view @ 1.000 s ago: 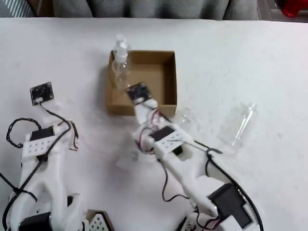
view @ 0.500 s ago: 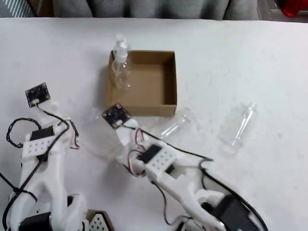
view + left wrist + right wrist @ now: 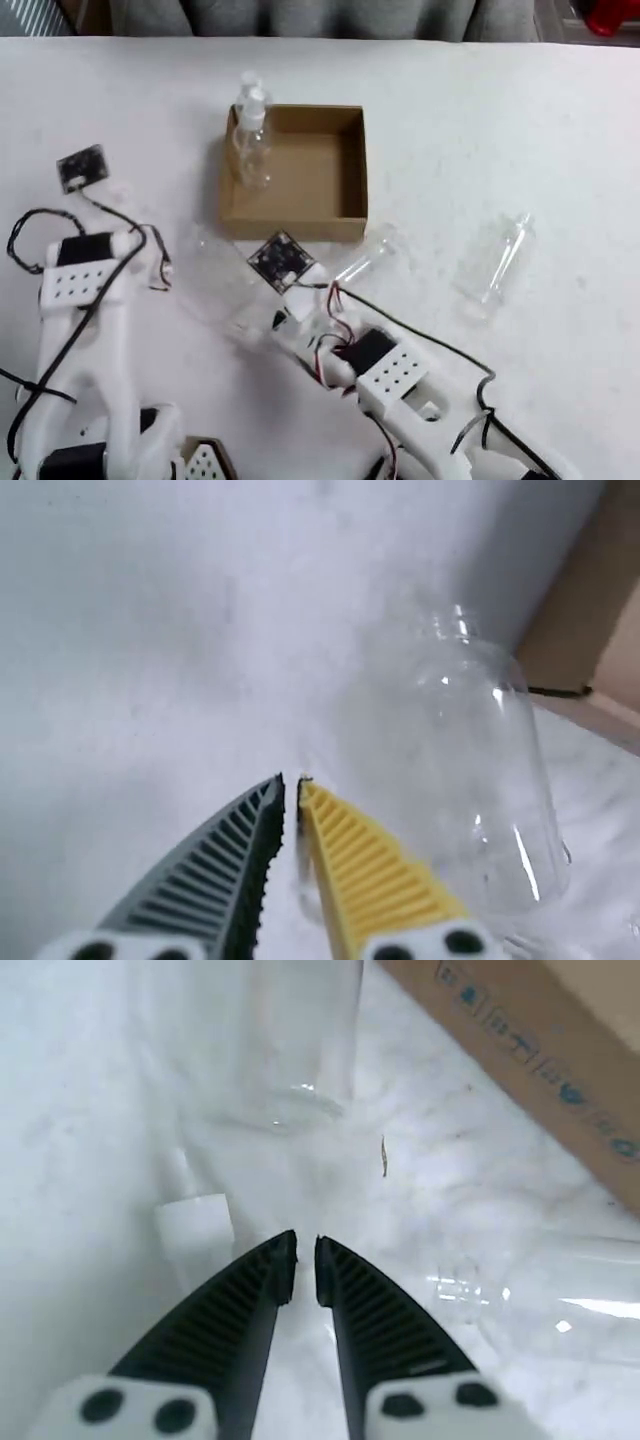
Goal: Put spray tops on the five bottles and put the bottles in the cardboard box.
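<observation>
My right gripper (image 3: 305, 1242) is almost closed, with only a thin gap between the jaws, and it holds nothing. It hangs low over the table (image 3: 520, 120), just beside a white spray top (image 3: 195, 1232) that lies in front of the cardboard box (image 3: 295, 228), toward the near edge. My left gripper (image 3: 291, 782) is also nearly closed and empty, close to a clear bottle (image 3: 470, 780) beside the box. I judge the step in hand is to take the spray top. I should first open the jaws wide, shift sideways over the cap, then close on its body and not on the thin tube, so that it does not tilt.
</observation>
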Tool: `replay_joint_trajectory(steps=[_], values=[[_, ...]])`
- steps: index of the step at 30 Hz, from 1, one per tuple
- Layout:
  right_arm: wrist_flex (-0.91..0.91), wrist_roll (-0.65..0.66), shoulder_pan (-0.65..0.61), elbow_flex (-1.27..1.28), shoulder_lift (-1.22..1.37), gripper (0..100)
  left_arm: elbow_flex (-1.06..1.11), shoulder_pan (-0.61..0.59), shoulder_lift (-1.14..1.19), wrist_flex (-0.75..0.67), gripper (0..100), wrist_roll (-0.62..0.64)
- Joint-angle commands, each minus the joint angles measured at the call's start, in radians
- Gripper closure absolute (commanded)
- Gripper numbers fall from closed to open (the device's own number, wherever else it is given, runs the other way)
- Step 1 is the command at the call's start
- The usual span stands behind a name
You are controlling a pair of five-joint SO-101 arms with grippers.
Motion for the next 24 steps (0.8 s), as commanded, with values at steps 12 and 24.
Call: replay_joint_trajectory(steps=[12, 24], values=[[0.002, 0.018, 0.019, -0.009, -0.030, 98.2, -0.087, 0.154, -0.027, 0.009, 78, 0.149], [0.002, 0.020, 0.019, -0.008, -0.030, 98.2, -0.133, 0.162, 0.245, -0.092, 78, 0.222]])
